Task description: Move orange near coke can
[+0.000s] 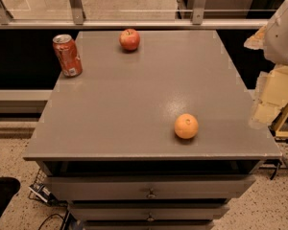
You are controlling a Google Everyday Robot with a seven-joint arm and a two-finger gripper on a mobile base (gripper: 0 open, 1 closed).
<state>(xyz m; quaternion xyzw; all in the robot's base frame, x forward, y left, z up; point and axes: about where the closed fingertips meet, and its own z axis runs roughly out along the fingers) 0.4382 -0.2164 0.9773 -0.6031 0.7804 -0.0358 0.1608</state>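
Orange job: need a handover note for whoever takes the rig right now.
Hand: beyond the right edge of the table, apart from everything on it.
Orange: on the tabletop near the front edge, right of centre.
Coke can: standing at the far left corner.
Red apple: near the far edge, right of the can; not part of the job.
Done: nothing yet; the orange sits diagonally across the table from the can.
Left: grasp the orange, carry it to the far left, set it down beside the can.

One each — orange [186, 126], apple [129, 39], coke can [67, 55], end effector [265, 107] at right
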